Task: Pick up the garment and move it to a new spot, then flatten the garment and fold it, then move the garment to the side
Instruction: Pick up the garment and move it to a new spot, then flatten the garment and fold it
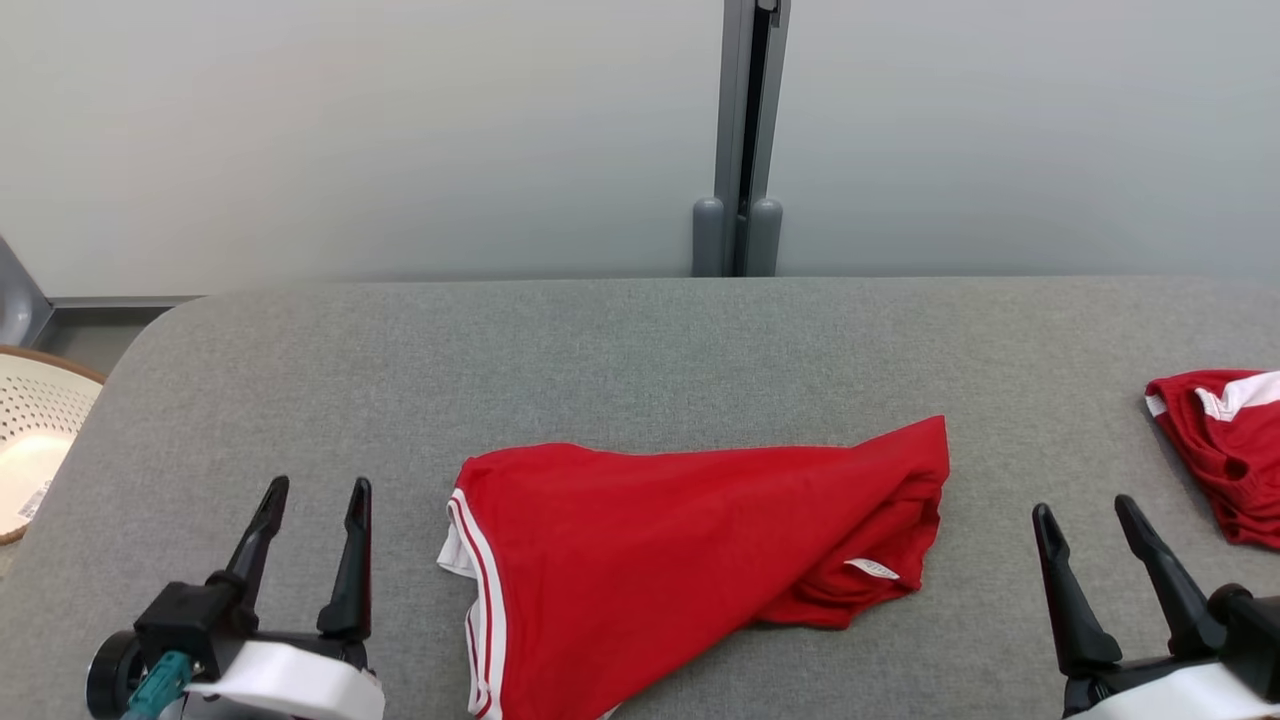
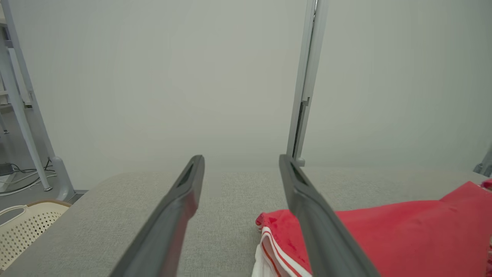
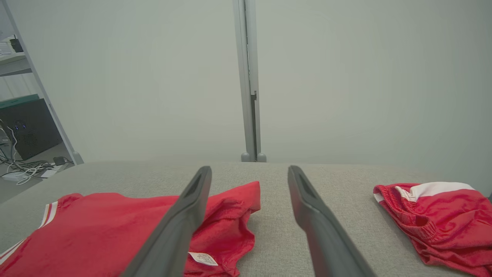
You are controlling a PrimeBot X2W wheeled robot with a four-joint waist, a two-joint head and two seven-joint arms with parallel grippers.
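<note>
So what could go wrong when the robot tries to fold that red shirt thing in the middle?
1. The red garment with white-striped trim is bunched at its right end, so the open right gripper might pinch several layers and it would not flatten.
2. A second red garment with a white band lies near that gripper on the grey fabric table; a wide swing could drag it along.

Lab: partition panels, cables, padded table.

nothing legible — white tag on the garment too blurred.
</note>
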